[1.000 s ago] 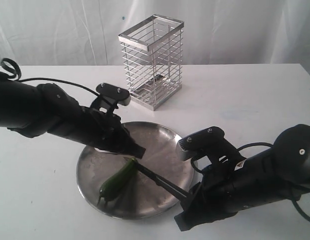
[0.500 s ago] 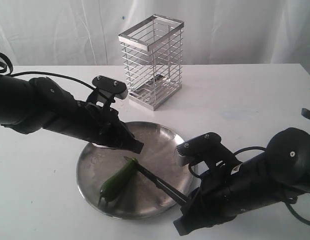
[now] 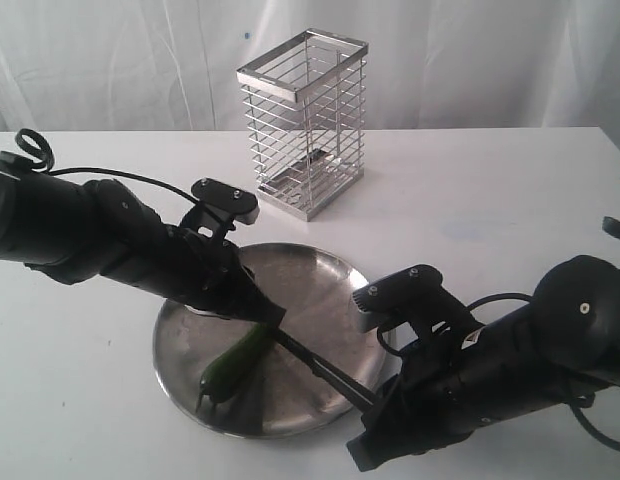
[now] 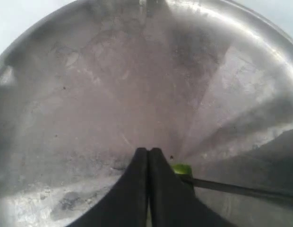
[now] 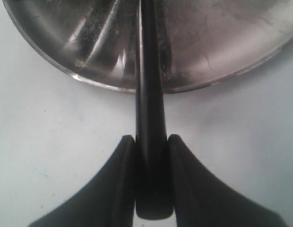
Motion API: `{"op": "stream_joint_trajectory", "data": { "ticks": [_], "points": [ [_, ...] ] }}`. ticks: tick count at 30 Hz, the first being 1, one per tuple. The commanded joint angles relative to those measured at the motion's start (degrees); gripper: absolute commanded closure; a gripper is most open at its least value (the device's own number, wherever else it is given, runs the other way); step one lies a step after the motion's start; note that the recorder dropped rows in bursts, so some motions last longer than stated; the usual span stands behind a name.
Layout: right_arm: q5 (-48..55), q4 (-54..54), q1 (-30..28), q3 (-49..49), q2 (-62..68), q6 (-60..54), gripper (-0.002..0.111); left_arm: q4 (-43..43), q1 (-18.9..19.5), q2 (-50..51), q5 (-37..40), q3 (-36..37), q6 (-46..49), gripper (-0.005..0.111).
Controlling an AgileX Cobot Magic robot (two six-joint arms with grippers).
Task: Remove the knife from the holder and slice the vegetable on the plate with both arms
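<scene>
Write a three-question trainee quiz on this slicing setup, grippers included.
1. True or false: the right gripper clamps the handle of the slim black knife.
2. The small dark green vegetable lies: A) in the chrome wire holder; B) on the round stainless-steel plate; C) on the white table.
3. Fill in: the left gripper is ____ (open or shut).
Key: 1 true; 2 B; 3 shut.

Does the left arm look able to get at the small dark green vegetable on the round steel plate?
Probably yes: its shut fingers sit at one end of the vegetable, with only the slim black knife close beside them.
</scene>
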Motion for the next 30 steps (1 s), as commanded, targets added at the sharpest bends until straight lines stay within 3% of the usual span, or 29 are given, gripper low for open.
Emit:
{"op": "stream_joint_trajectory", "data": {
  "ticks": [1,16,30],
  "points": [
    [-0.6,-0.1,0.0,0.2,0.1,-0.6,0.108,-0.5,0.1,-0.3,0.3,0.3,0.2,0.102],
    [-1.5,0.3,0.0,-0.4,3.4,-1.1,0.108,-0.5,0.1,4.5,-4.1,0.3,0.2,0.102],
    [-1.8,1.4,0.1,-1.4,4.5,-2.0,0.108,-0.5,0.1,4.8,-2.6,0.3,-0.2,0.102]
  ]
}}
